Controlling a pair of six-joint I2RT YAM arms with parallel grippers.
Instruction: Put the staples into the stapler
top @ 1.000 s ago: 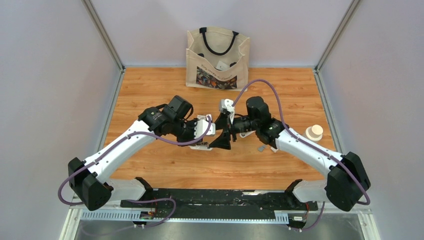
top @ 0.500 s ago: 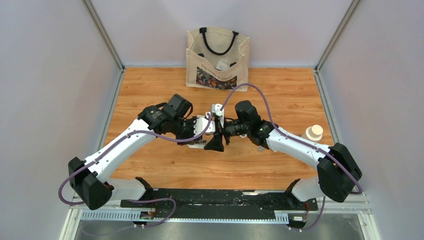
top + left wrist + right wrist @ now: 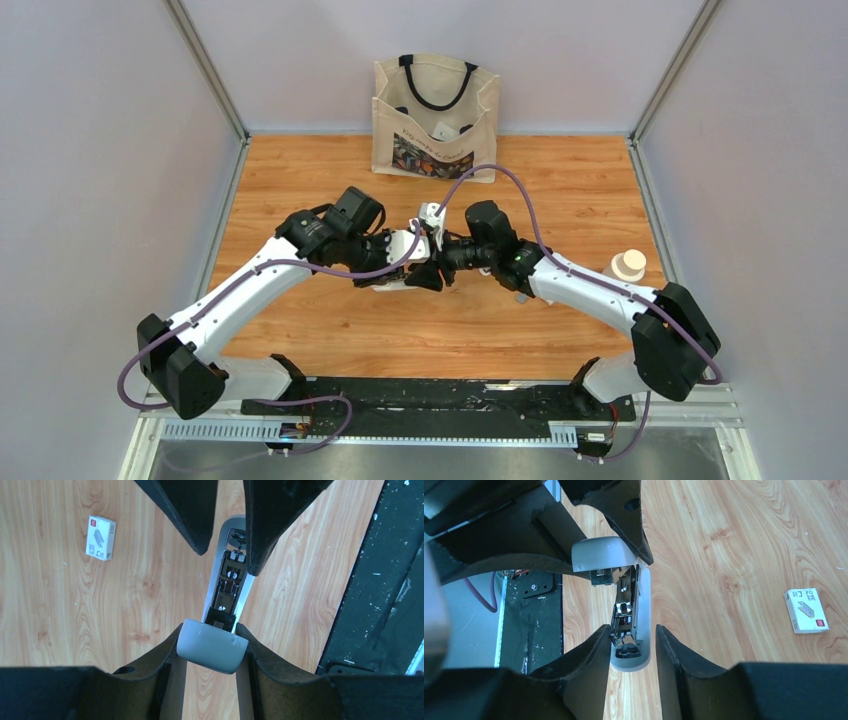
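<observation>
The pale grey plastic stapler [image 3: 212, 649] shows silvery metal works inside. The wooden table [image 3: 300, 170] is warm orange-brown with darker wavy grain. The small white cardboard box [image 3: 806, 611] carries a red mark. At the table's far edge, the cream canvas tote bag [image 3: 435, 110] has black handles and a dark, many-coloured printed panel. Purple cables [image 3: 520, 185] run along the white, black-jointed robot arms [image 3: 240, 290].

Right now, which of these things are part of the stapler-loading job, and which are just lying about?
Part of the job:
- grey metal stapler, its top swung open
- small white cardboard staple box, probably

Just lying about:
- cream fabric tote bag with black handles
- small beige round container
</observation>
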